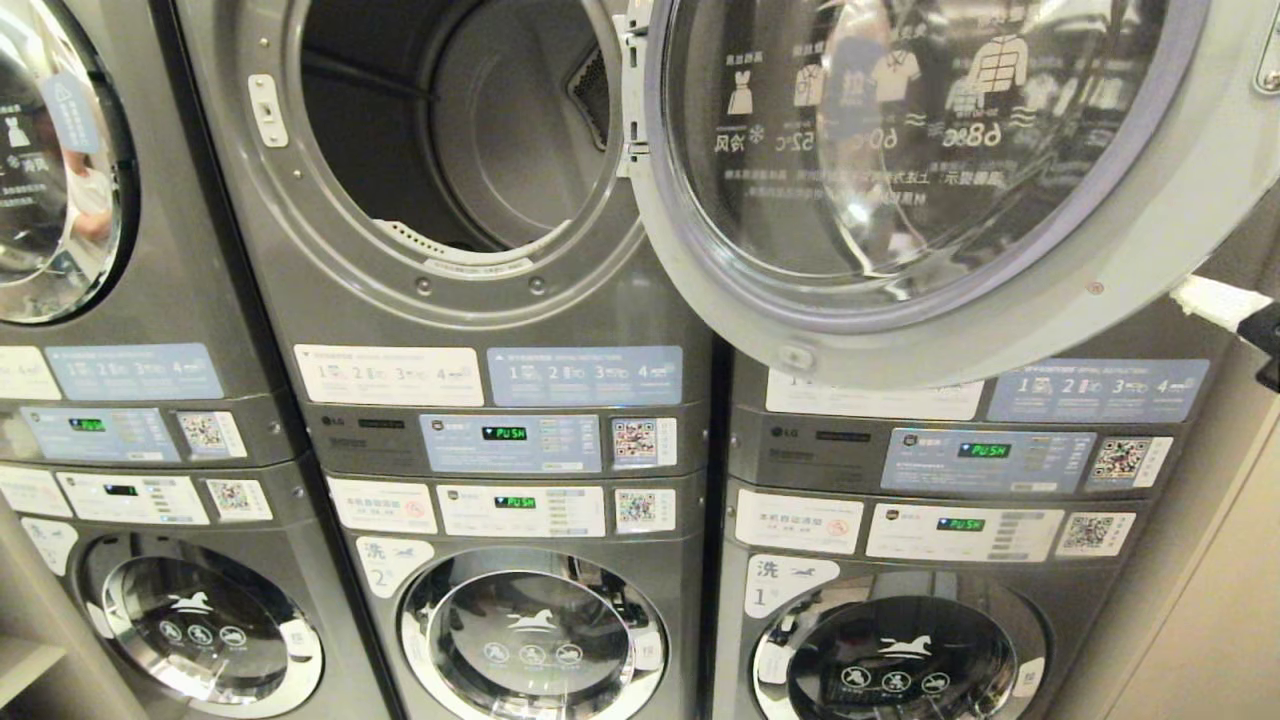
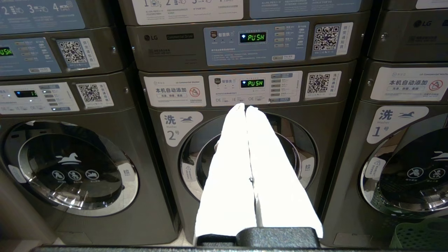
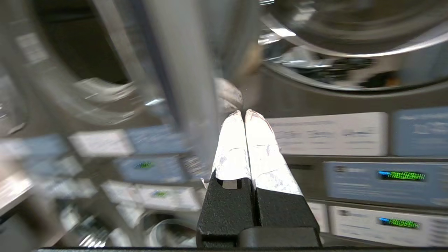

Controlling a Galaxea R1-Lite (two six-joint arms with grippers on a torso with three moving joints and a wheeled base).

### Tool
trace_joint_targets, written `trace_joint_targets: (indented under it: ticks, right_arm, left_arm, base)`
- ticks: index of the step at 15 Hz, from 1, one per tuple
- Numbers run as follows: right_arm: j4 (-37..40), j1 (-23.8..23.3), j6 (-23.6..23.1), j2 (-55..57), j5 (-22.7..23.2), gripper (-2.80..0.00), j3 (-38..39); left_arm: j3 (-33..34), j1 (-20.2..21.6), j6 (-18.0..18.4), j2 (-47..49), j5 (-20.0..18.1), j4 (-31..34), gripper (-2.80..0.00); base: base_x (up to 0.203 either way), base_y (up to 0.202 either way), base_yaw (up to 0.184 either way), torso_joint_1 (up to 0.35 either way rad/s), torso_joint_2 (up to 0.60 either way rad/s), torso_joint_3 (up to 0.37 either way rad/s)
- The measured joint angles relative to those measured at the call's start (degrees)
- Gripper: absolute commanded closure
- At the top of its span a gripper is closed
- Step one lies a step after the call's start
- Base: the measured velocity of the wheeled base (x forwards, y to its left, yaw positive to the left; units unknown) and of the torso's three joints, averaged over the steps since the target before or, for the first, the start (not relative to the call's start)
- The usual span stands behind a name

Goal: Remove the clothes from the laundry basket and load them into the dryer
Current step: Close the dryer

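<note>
The dryer [image 1: 450, 130] sits at the top of the middle stack, and its round door [image 1: 900, 170] hangs wide open to the right of the drum hole; the drum looks dark and no clothes show inside it. The right gripper [image 3: 245, 112] is beside the lower rim of that open door, with its white fingers [image 3: 231, 150] pressed tight together and nothing between them; in the head view only its tip [image 1: 1225, 305] peeks in at the right edge, below the door. The left gripper [image 2: 245, 106] is parked low, pointing at the washer [image 2: 245, 164] marked 2 under the dryer; its fingers are pressed together too, with nothing in them.

The laundry basket [image 2: 420, 236] shows only as a green mesh corner on the floor, low down and to the right of washer 2; no clothes can be seen in it from here.

The step in hand looks like going for the clothes; to do it well, the right arm should stay clear of the door's rim so it does not bump it shut; the fingers should spread before they reach the basket; they should pinch deep into the cloth so it does not slip on the way up.
</note>
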Motion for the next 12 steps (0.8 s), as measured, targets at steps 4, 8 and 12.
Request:
trace_joint_targets:
  ticks: [4, 8, 12]
  right_arm:
    - [0.5, 0.1, 4.6, -10.5, 12.8, 0.0, 4.5]
    - [6.8, -1.2, 9.6, -17.6, 13.2, 0.0, 5.5]
    - [8.7, -2.0, -1.0, -14.5, 1.6, 0.0, 6.0]
  left_arm:
    - [0.0, 0.0, 0.0, 0.0, 0.0, 0.0, 0.0]
    - [0.0, 0.0, 0.0, 0.0, 0.0, 0.0, 0.0]
    - [0.0, 0.0, 0.0, 0.0, 0.0, 0.0, 0.0]
  base:
    - [0.0, 0.0, 0.0, 0.0, 0.0, 0.0]
    - [0.0, 0.0, 0.0, 0.0, 0.0, 0.0]
    - [0.0, 0.0, 0.0, 0.0, 0.0, 0.0]
